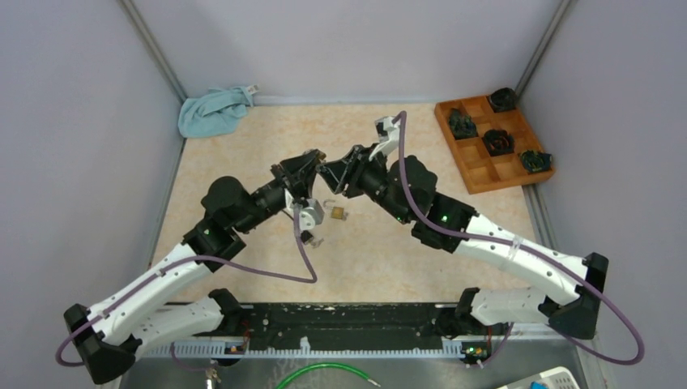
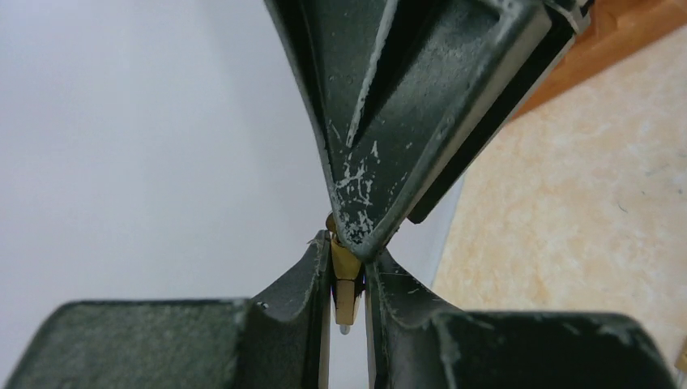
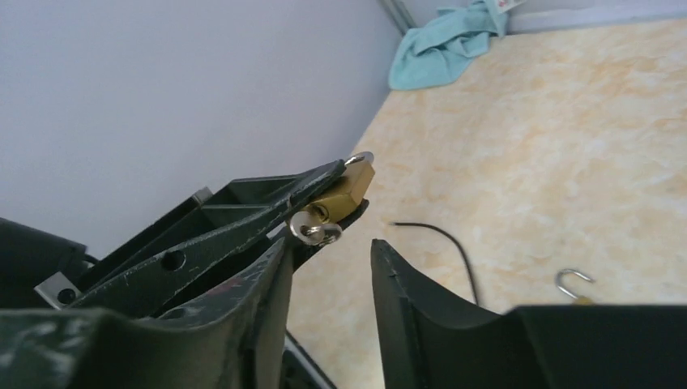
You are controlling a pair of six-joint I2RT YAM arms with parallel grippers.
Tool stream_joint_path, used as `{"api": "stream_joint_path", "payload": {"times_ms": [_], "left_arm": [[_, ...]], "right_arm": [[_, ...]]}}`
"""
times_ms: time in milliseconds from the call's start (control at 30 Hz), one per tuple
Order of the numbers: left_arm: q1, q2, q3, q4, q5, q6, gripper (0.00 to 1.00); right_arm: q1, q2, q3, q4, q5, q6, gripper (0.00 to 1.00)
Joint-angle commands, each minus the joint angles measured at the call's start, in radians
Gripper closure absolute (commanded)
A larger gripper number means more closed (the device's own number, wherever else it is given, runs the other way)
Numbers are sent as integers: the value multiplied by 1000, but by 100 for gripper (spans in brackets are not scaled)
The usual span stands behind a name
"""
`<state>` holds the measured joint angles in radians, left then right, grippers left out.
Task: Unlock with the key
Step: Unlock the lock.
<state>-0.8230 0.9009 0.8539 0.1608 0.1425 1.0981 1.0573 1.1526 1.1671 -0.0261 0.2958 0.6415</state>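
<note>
In the right wrist view a small brass padlock [image 3: 347, 193] is pinched between the left gripper's fingers [image 3: 243, 219]. A silver key [image 3: 316, 231] sticks out of its keyhole end. My right gripper [image 3: 330, 250] stands open just below the key, touching nothing. The left wrist view shows my left gripper [image 2: 348, 261] shut on the padlock [image 2: 347, 285], with a right gripper finger [image 2: 405, 121] looming close above. From the top, the left gripper [image 1: 314, 164] and the right gripper [image 1: 330, 173] meet tip to tip above mid-table, and the held padlock is partly hidden between them.
A second brass padlock [image 1: 336, 213] with its shackle [image 3: 573, 280] swung up lies on the table under the grippers. A teal cloth [image 1: 212, 110] sits at the back left. A wooden compartment tray [image 1: 478, 174] holding dark objects stands at the back right. A thin black wire [image 3: 454, 243] lies on the table.
</note>
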Motion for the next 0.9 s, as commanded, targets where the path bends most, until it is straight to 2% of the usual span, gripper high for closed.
{"api": "stream_joint_path", "payload": {"times_ms": [0, 33, 100, 367, 667, 867], "left_arm": [[-3, -67, 19, 196, 82, 1, 100], [-4, -76, 21, 189, 114, -1, 100], [-4, -89, 25, 165, 156, 1, 100], [-4, -146, -3, 163, 360, 60, 100], [-5, -146, 40, 157, 471, 70, 100], [-5, -110, 128, 142, 446, -167, 100]], "right_arm": [[3, -91, 13, 35, -82, -15, 53], [3, -127, -9, 65, -85, -41, 48], [3, -197, -47, 96, -78, -90, 44], [3, -427, -229, 267, -127, -344, 46], [2, -388, -258, 313, -243, -565, 43], [3, -329, -226, 297, -267, -732, 43]]}}
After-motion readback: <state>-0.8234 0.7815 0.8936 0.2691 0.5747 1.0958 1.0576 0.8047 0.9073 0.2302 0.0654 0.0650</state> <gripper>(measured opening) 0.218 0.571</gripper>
